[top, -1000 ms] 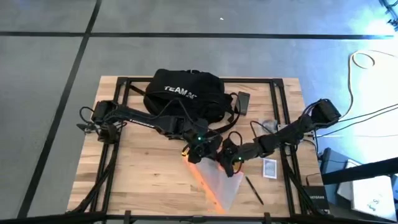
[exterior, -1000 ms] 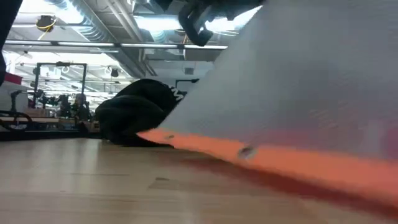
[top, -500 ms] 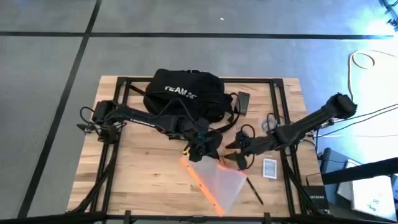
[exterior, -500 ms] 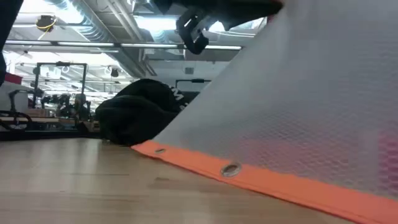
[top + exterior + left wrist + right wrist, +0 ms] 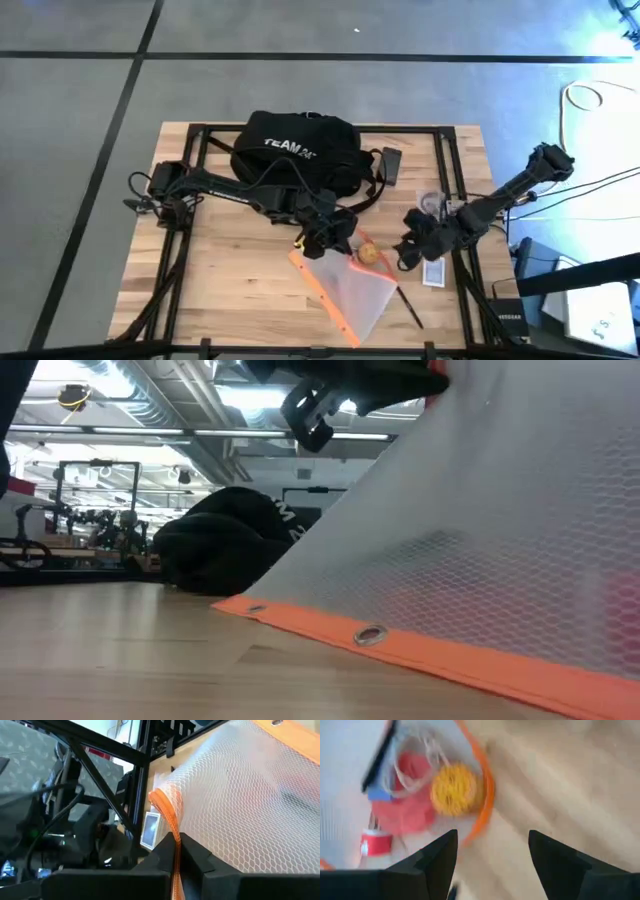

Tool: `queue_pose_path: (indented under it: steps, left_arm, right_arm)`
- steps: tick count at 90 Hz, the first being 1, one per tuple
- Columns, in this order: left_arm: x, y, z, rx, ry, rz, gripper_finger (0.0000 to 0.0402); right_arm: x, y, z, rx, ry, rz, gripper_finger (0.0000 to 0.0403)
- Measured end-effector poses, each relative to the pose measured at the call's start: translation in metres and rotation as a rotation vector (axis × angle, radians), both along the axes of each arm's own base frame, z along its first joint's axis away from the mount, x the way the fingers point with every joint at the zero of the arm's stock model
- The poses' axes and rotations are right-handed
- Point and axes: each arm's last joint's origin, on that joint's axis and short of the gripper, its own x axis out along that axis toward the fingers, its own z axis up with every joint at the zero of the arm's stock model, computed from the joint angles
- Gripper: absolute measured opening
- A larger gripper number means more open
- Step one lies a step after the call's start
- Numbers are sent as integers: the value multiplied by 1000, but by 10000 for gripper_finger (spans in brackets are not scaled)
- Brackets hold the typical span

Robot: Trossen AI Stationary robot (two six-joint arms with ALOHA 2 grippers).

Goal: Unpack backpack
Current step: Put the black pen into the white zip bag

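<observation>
The black backpack [image 5: 295, 150] with white lettering lies at the table's far middle, also in the low view [image 5: 225, 550]. In front of it a translucent mesh pouch [image 5: 352, 292] with orange trim slopes down to the table from my left gripper [image 5: 327, 238], which is shut on its trim. A yellow round thing [image 5: 454, 789] and red things sit in the pouch's mouth. My right gripper [image 5: 408, 250] stands open just right of the pouch's mouth and touches nothing. My left gripper pinches the pouch's orange trim [image 5: 174, 851] between its two fingers, at the pouch's upper far corner. That corner is raised. The mesh slopes down from it, and the long orange edge [image 5: 400, 647] rests on the table.
A small card [image 5: 433, 271] and a dark pen [image 5: 408, 305] lie on the wood right of the pouch. A black flat thing [image 5: 391, 165] lies beside the backpack's straps. Bare wood shows at the table's near left.
My right gripper has drawn back from the pouch's mouth toward the table's right edge. The pouch's long orange edge has come down onto the table. The yellow round thing now shows at the mouth.
</observation>
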Motion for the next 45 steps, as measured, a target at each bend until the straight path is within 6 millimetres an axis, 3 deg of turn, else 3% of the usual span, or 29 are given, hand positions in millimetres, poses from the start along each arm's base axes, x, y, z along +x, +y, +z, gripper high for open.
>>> queue_pose_path:
  steps: [12,23,33,45]
  left_arm:
    - [0,0,0,0,-3,-1,0]
    - [0,0,0,14,-12,-10,0]
    - [0,0,0,35,-26,-23,0]
    - [0,0,1,33,-33,-27,0]
  right_arm:
    - [-3,23,-8,103,46,0,225]
    - [0,47,-27,232,197,24,225]
    - [9,70,-43,271,233,45,225]
    - [27,94,-45,274,293,69,225]
